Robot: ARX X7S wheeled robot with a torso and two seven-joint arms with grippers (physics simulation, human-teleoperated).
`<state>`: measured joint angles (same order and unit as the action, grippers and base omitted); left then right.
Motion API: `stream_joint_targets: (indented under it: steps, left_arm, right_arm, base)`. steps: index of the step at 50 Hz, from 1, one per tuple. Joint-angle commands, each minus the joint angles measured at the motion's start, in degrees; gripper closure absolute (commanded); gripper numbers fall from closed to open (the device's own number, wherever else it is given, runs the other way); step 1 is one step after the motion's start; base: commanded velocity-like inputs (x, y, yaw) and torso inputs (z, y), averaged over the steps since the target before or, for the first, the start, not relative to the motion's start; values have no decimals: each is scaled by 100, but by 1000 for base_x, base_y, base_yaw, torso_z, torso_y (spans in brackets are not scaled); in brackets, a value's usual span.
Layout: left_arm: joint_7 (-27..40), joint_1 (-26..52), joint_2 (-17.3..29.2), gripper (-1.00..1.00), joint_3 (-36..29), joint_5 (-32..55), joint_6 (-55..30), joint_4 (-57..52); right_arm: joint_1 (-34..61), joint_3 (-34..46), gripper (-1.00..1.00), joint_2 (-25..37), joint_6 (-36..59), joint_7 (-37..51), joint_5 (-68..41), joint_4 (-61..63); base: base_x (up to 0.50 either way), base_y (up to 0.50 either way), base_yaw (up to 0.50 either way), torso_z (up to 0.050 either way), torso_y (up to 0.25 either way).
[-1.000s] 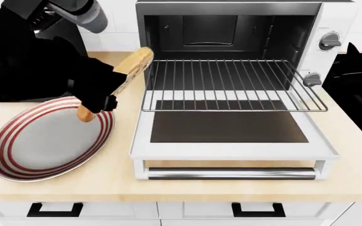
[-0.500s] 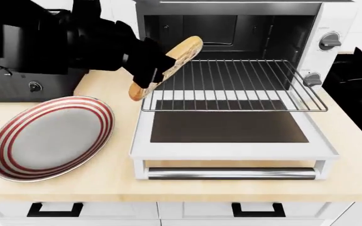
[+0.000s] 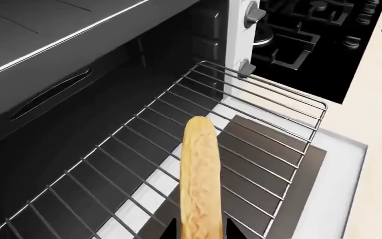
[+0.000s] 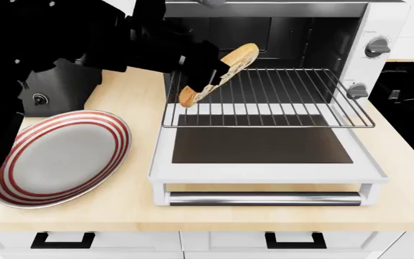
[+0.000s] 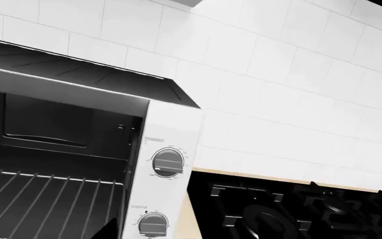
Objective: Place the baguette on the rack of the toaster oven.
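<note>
Nearest, red-striped round metal plate (image 4: 60, 156) on the light wood counter (image 4: 128, 210). Past it, black left gripper (image 4: 201, 82) clamped on the golden-brown baguette (image 4: 218, 73), tilted above the left end of the pulled-out silver wire rack (image 4: 279, 100). Behind, white-and-steel toaster oven (image 4: 383, 32), door down. Right gripper at the right edge, over the black stove; jaws open.

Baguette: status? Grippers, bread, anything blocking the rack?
Left gripper shut on baguette, held tilted above the rack's left end, not yet down. Right gripper at the right, open and empty. Toaster oven door open, rack pulled out, nothing on it.
</note>
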<state>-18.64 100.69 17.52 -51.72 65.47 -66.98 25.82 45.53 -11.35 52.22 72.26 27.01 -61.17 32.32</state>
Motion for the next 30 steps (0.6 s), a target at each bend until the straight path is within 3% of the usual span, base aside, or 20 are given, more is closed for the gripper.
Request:
stream_joint_targets:
  steps: [1, 10, 30]
  left_arm:
    - [-439, 154, -451, 100, -170, -422, 465, 878]
    - [-775, 294, -891, 100, -261, -647, 811, 1871]
    - [-632, -128, -843, 100, -360, -610, 795, 1596]
  right_arm:
    - [-61, -146, -100, 84, 72, 68, -134, 30]
    - [14, 137, -100, -29, -4, 108, 5, -34]
    - [-327, -376, -100, 173, 42, 129, -311, 116]
  base:
    - [0, 0, 0, 0, 0]
    - [0, 0, 0, 0, 1]
    - [0, 0, 0, 1, 1]
